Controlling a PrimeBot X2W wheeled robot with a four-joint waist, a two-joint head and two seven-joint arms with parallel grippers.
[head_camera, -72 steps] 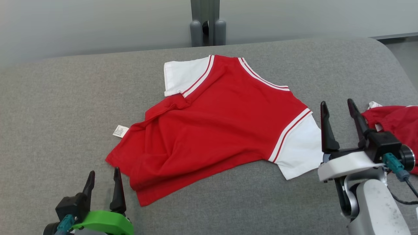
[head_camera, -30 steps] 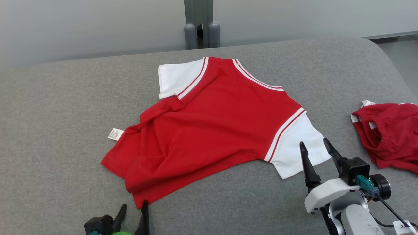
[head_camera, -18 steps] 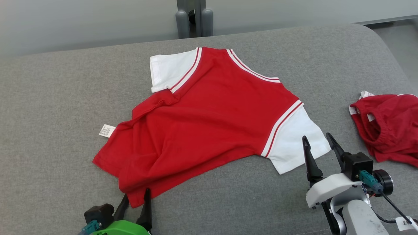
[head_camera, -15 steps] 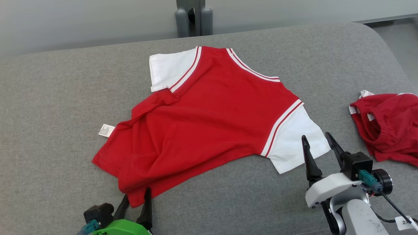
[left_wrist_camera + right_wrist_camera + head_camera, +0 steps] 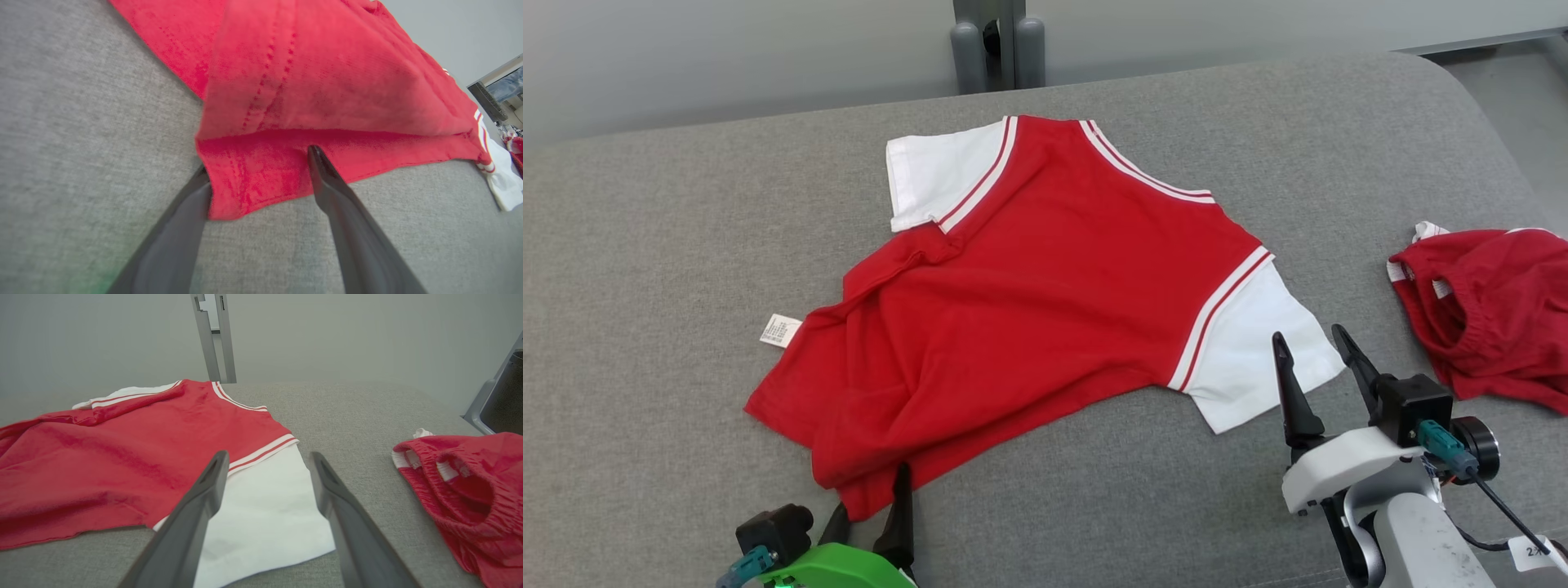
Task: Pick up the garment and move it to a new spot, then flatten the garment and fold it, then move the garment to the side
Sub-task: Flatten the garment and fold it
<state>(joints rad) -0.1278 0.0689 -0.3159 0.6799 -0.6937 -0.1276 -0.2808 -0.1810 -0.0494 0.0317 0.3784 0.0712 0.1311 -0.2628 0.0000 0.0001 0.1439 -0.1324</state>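
**While the left end effector (image 5: 874,494) and right end effector (image 5: 1308,335) gape, the shirt (image 5: 1029,310) lies on the bench (image 5: 645,245)**

Between the left one's spread fingers lies the shirt's hem corner (image 5: 249,183). The right one, fingers wide and gripping nothing, sits just short of the white sleeve (image 5: 1250,351) straight ahead. Red shorts (image 5: 1494,318) lie to its right, apart from the shirt.

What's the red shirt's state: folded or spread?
Spread, not folded: the shirt lies flat on the grey surface, both white sleeves out, some wrinkles near the hem.
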